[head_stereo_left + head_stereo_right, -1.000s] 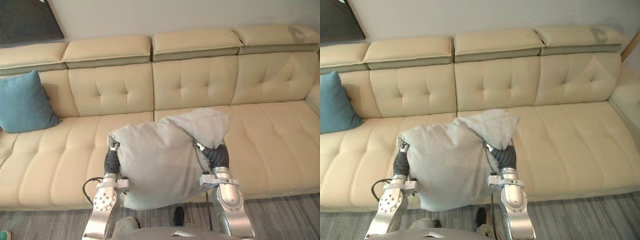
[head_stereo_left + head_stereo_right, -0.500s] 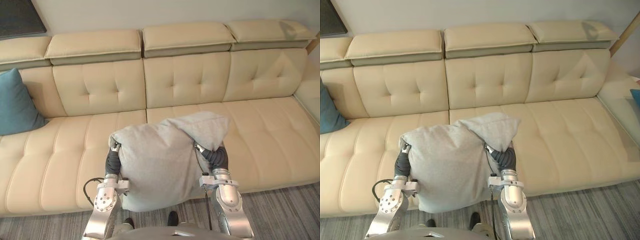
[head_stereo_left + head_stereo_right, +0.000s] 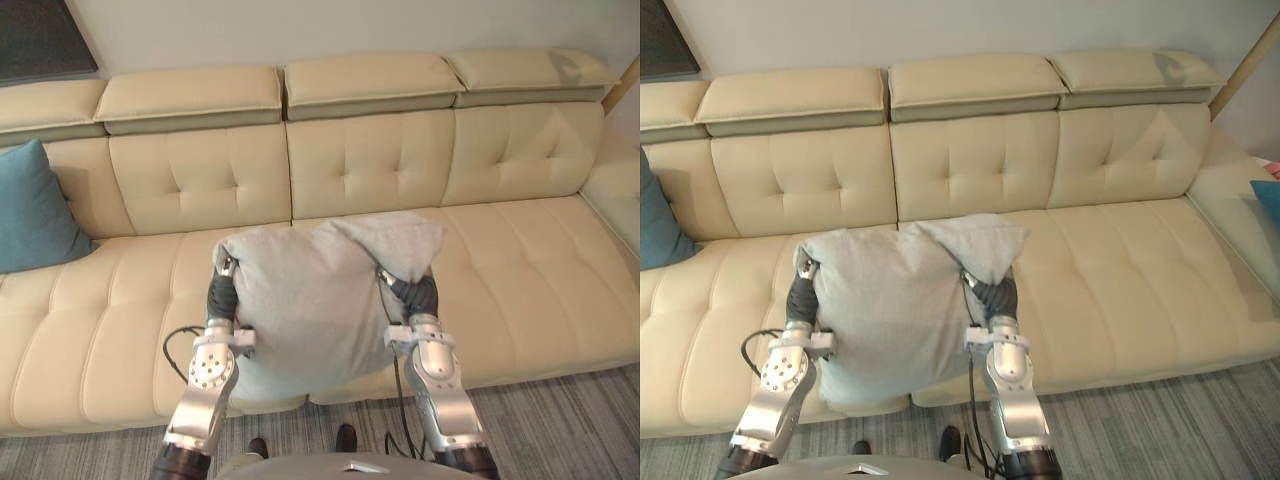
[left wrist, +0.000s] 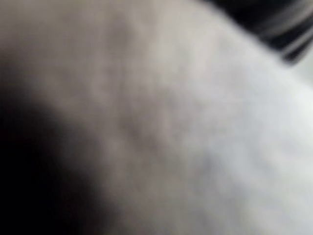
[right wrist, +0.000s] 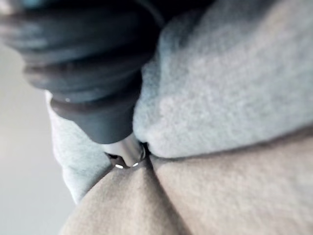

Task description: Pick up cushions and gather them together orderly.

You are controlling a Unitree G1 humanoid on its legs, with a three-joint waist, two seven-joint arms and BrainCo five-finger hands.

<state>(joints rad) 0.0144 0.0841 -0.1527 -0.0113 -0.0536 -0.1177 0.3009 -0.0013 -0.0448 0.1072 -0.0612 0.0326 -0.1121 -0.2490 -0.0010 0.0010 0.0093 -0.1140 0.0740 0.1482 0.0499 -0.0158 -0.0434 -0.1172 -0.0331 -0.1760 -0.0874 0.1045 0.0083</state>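
Cream sofa [image 3: 500, 260]; grey cushion [image 3: 310, 300] pressed between left hand [image 3: 222, 298], right hand [image 3: 418, 295]; grip readable in eye, right wrist views.

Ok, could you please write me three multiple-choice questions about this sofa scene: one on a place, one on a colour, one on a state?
1. Where on the sofa does the teal cushion lean?
A. At the robot's left end
B. In the middle
C. At the robot's right end

2. What colour is the sofa?
A. Dark brown
B. Teal
C. Cream

3. How is the grey cushion now?
A. Lying alone on the seat
B. Held between the left robot hand and the right robot hand
C. Stacked on the teal cushion

Answers:
1 A: it leans on the backrest at the left edge of the left eye view.
2 C: seat, backrest and headrests are all cream.
3 B: one robot hand sits at each side of it.
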